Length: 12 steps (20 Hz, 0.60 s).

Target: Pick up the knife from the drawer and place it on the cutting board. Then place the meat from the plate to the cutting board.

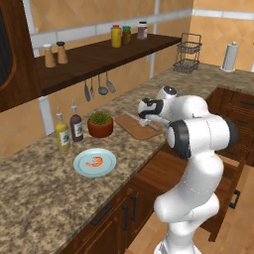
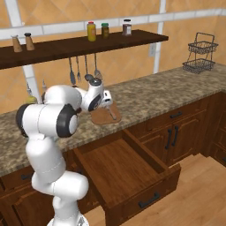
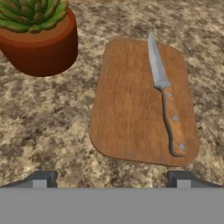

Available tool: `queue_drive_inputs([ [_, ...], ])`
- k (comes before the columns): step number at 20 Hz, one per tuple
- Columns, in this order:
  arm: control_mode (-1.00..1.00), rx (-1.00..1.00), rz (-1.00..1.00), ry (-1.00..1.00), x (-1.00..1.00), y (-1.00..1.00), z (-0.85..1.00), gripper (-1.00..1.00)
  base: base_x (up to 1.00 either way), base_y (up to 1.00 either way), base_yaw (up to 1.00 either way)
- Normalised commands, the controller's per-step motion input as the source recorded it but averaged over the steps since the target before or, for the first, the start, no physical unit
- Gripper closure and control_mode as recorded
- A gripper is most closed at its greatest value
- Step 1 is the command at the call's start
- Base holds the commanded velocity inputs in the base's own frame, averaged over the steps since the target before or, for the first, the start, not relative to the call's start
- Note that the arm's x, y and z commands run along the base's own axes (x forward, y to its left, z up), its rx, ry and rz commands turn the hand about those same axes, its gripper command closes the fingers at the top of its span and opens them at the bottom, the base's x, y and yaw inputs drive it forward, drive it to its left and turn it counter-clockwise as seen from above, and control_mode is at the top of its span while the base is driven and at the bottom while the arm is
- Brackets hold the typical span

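The knife (image 3: 164,94) is laid flat on the cutting board (image 3: 131,105), along its right side in the hand view, with a pale pointed blade and a brown riveted handle. The gripper (image 3: 111,179) is held above the board's near edge with its jaws spread wide; nothing is held or touched by it. The board is set on the speckled table (image 1: 44,198), just beside a potted succulent (image 3: 37,37). The meat (image 1: 95,161), a small curled orange-red piece, is seen lying in the pale blue plate (image 1: 79,168), well apart from the board. The drawer (image 2: 128,170) is pulled open, and nothing is seen inside it.
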Motion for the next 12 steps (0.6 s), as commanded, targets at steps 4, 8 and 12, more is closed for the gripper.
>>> queue_drive_inputs([
  [4, -1.0, 0.0, 0.05, 0.11, -0.72, 0.42, 0.11, -1.0, 0.0, 0.0, 0.0],
  [8, -1.0, 0.0, 0.0, 0.03, -0.77, 0.46, -0.02, -1.0, 0.0, 0.0, 0.0],
  [12, -1.0, 0.0, -0.03, -0.02, -0.83, 0.46, -0.23, -1.0, 0.0, 0.0, 0.0],
])
